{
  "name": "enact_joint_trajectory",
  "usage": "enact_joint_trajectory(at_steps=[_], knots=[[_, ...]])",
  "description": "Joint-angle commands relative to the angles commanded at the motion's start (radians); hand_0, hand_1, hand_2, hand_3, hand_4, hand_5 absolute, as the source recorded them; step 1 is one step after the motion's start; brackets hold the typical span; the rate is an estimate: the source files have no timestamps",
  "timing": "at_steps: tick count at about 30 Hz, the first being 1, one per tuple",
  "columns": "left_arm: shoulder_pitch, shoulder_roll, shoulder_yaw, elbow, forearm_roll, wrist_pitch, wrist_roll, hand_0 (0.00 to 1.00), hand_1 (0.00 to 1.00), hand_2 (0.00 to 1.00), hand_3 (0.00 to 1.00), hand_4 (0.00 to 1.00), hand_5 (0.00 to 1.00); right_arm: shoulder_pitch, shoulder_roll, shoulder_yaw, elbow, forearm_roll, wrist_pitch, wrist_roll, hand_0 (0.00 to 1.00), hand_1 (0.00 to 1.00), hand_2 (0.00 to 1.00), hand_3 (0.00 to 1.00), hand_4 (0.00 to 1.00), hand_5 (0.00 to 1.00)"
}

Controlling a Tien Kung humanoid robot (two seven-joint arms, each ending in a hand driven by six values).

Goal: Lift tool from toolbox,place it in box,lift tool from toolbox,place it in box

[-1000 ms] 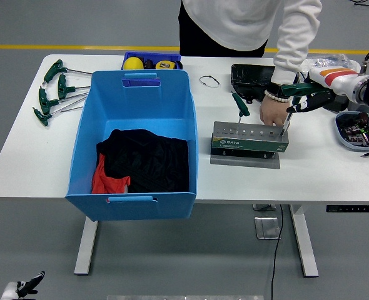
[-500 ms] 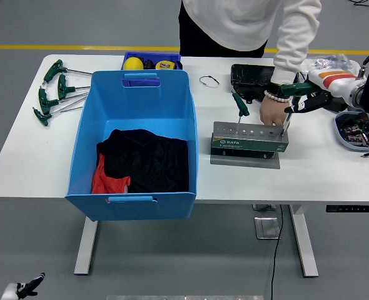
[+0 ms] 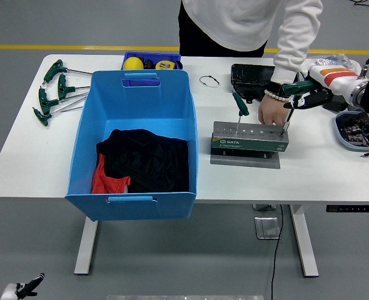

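The green-grey tool holder (image 3: pixel 249 140) stands on the table right of the blue box (image 3: pixel 84 144). My right hand (image 3: pixel 309 95) is shut on the green T-handle of a hex key (image 3: pixel 291 89). Its thin shaft (image 3: pixel 286 122) slants down to the holder's right end. A second green-handled tool (image 3: pixel 239 104) stands in the holder's left part. A person's hand (image 3: pixel 271 114) presses on the holder's back right. The box holds black and red cloth (image 3: pixel 141 159). My left hand (image 3: pixel 23 288) hangs low at the bottom left, below the table.
Several green T-handle keys (image 3: pixel 53 90) lie at the table's far left. A small blue tray (image 3: pixel 151 61) with a yellow ball sits behind the box. A black case (image 3: pixel 252 78) lies behind the holder, and a grey dish of parts (image 3: pixel 357 131) is at the right edge.
My right hand has barely moved with the T-handle key. The person's hand stays on the holder.
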Motion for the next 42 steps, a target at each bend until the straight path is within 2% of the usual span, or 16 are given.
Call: enact_joint_trajectory(at_steps=[11,12,23,24,28,30,42], knots=[[0.001,0.002,0.001,0.0,0.0,-0.001,0.001,0.691,0.58,0.671,0.695,0.748,0.682,-0.004,-0.019,0.011,0.027,-0.009,-0.053,0.018,0.002,0.002,0.002,0.002,0.998,0.734],[0.001,0.002,0.001,0.0,0.0,-0.002,0.001,0.69,0.575,0.67,0.695,0.748,0.682,-0.004,-0.022,0.013,0.031,-0.009,-0.056,0.019,0.002,0.002,0.998,0.002,0.998,0.734],[0.002,0.006,-0.007,0.0,0.007,-0.001,0.001,0.681,0.574,0.669,0.695,0.748,0.682,0.003,-0.067,0.038,0.121,-0.007,-0.072,0.016,0.002,0.002,0.998,0.002,0.998,0.746],[0.003,0.007,-0.008,0.0,0.008,-0.001,0.001,0.676,0.57,0.669,0.696,0.747,0.681,0.003,-0.072,0.04,0.129,-0.005,-0.072,0.015,0.002,0.002,0.998,0.002,0.998,0.788],[0.004,0.008,-0.015,0.0,0.016,-0.002,0.003,0.676,0.57,0.669,0.696,0.747,0.681,0.005,-0.087,0.047,0.156,0.001,-0.077,0.008,0.002,0.002,0.998,0.002,0.998,0.788],[0.005,0.009,-0.017,0.0,0.019,-0.002,0.004,0.67,0.566,0.668,0.695,0.747,0.681,0.005,-0.092,0.051,0.164,0.001,-0.078,0.007,0.002,0.002,0.998,0.002,0.998,0.816],[0.008,0.01,-0.033,0.0,0.04,-0.002,0.008,0.658,0.559,0.667,0.694,0.749,0.679,0.009,-0.104,0.066,0.19,0.002,-0.079,0.005,0.002,0.002,0.998,0.002,0.998,0.807]])
